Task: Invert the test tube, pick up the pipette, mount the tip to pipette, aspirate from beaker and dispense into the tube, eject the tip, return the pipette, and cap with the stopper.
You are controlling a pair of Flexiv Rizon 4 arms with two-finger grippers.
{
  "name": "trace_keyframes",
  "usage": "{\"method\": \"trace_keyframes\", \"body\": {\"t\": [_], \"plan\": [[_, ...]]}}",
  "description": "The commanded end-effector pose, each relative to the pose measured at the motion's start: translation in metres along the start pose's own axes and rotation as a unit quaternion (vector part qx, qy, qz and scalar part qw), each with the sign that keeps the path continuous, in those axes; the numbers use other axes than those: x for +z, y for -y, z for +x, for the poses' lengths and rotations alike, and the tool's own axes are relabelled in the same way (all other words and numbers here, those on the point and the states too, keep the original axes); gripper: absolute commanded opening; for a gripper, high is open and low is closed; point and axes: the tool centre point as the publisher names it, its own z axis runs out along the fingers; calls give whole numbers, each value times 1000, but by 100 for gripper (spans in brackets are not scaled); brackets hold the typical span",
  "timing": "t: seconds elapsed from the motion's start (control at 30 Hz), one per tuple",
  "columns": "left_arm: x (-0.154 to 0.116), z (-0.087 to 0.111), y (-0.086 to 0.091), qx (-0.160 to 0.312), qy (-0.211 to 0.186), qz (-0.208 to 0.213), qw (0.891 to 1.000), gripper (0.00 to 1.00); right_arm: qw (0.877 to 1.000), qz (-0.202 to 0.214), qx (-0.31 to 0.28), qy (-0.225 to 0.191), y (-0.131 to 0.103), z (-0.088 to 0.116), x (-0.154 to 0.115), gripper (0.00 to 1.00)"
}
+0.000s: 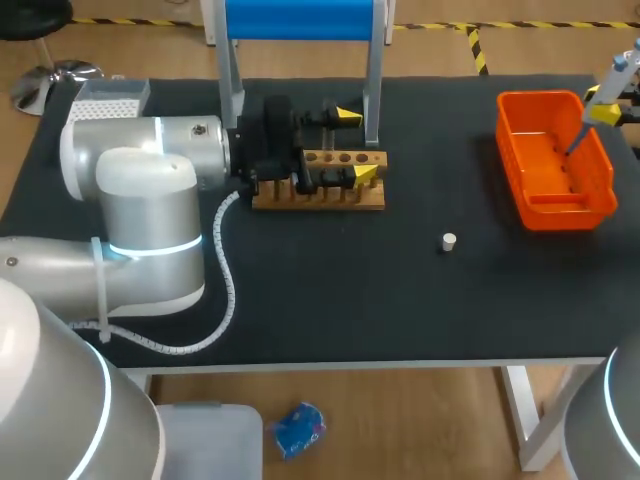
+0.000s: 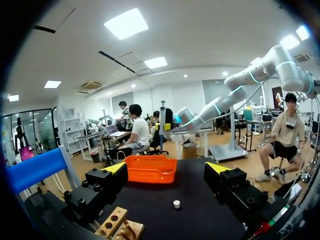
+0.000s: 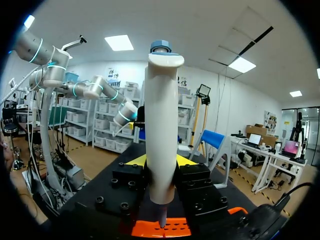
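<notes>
Pipette (image 3: 161, 125) stands clamped between right fingers (image 3: 136, 160); left fingers (image 2: 116, 168) spread wide apart.

One wooden rack (image 1: 320, 201), one orange basket (image 1: 560, 211), one white stopper (image 1: 449, 241), one pipette (image 1: 620, 68).

Table top (image 1: 420, 310): matte black.
Basket (image 1: 570, 212), upper right of frame: bright orange.
Test tube rack (image 1: 318, 198), centre: pale brown wood, dark holes.
Stopper (image 1: 449, 241): white.
Pipette (image 3: 161, 125): off-white body, blue-grey cap.
Left gripper (image 1: 355, 145), right gripper (image 3: 161, 160): black, yellow tips.
Left arm (image 1: 140, 190), right arm (image 1: 620, 440): silver-grey, glowing pale-blue rings.
Cable (image 1: 228, 290): white spiral wrap.
</notes>
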Motion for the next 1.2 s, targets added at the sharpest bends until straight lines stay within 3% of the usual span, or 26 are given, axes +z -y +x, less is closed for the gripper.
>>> {"method": "trace_keyframes", "body": {"t": [0.03, 0.3, 0.47, 0.73, 0.83, 0.93, 1.2], "plan": [[1, 1, -1, 0, 2, 1, 1000, 100, 999, 39, 20, 25, -25, 11, 4, 0], [1, 1, -1, 0, 2, 1, 1000, 100, 996, 68, 45, 36, -53, 35, 40, 0], [1, 1, -1, 0, 2, 1, 1000, 100, 995, 87, 36, 42, -55, 50, 66, 0], [1, 1, -1, 0, 2, 1, 1000, 100, 994, 75, 20, 71, -30, 74, 110, 0], [1, 1, -1, 0, 2, 1, 1000, 100, 996, 51, 20, 72, -20, 83, 126, 0], [1, 1, -1, 0, 2, 1, 1000, 100, 996, 51, -30, 71, -12, 91, 140, 0], [1, 1, -1, 0, 2, 1, 1000, 100, 996, 51, -30, 71, -12, 91, 140, 0]]}}
